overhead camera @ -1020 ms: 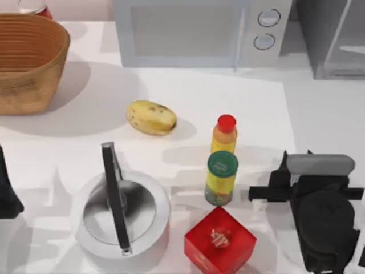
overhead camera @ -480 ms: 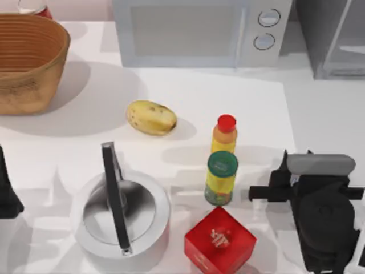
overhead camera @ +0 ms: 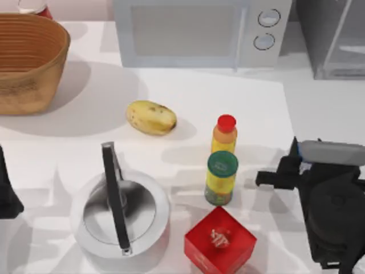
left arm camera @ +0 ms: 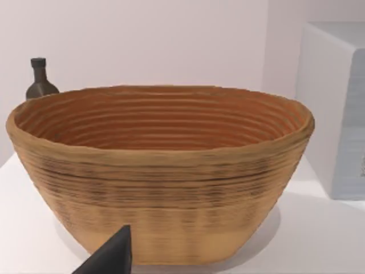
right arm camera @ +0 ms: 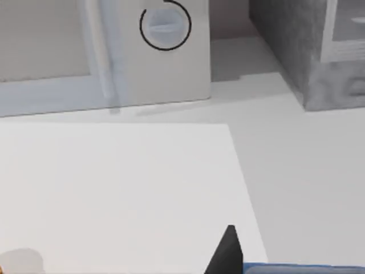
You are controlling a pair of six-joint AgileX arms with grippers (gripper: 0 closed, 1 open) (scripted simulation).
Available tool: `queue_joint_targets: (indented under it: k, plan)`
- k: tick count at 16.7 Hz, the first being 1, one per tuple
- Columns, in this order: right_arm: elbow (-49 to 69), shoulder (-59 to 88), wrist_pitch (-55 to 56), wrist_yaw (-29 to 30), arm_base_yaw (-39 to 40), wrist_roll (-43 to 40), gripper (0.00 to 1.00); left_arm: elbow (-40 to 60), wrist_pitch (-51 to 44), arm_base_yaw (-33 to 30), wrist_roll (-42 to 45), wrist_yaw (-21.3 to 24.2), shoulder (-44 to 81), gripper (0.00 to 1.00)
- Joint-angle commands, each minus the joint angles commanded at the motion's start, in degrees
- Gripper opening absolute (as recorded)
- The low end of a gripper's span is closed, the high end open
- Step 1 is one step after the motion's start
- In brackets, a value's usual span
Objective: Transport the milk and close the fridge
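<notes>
Surface: white table (overhead camera: 188,97), fridge (overhead camera: 333,37) at back right.
Right gripper (overhead camera: 285,171): jaws appear clamped on milk (overhead camera: 333,151), held clear of bottles for carrying.
Left gripper (overhead camera: 7,197): parked at left edge; jaw state cannot be told.

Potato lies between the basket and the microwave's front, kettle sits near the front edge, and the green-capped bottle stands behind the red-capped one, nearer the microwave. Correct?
Not quite. The top view shows the green-capped bottle in front of the red-capped one, farther from the microwave and next to the red box. The potato, basket and kettle are as you say.
</notes>
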Motion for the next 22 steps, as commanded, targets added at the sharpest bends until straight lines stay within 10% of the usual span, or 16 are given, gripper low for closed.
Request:
queue_joint_targets:
  k: [13,22]
  plan:
    - [0.6,-5.2,-7.3,-2.9,-0.7,-2.2,0.0,0.0,0.0,0.0,0.0,0.0,0.0,1.0]
    - [3.4,-17.2,-14.1,-32.0,-29.4,-8.6,0.0,0.0,0.0,0.0,0.0,0.0,0.0,1.0]
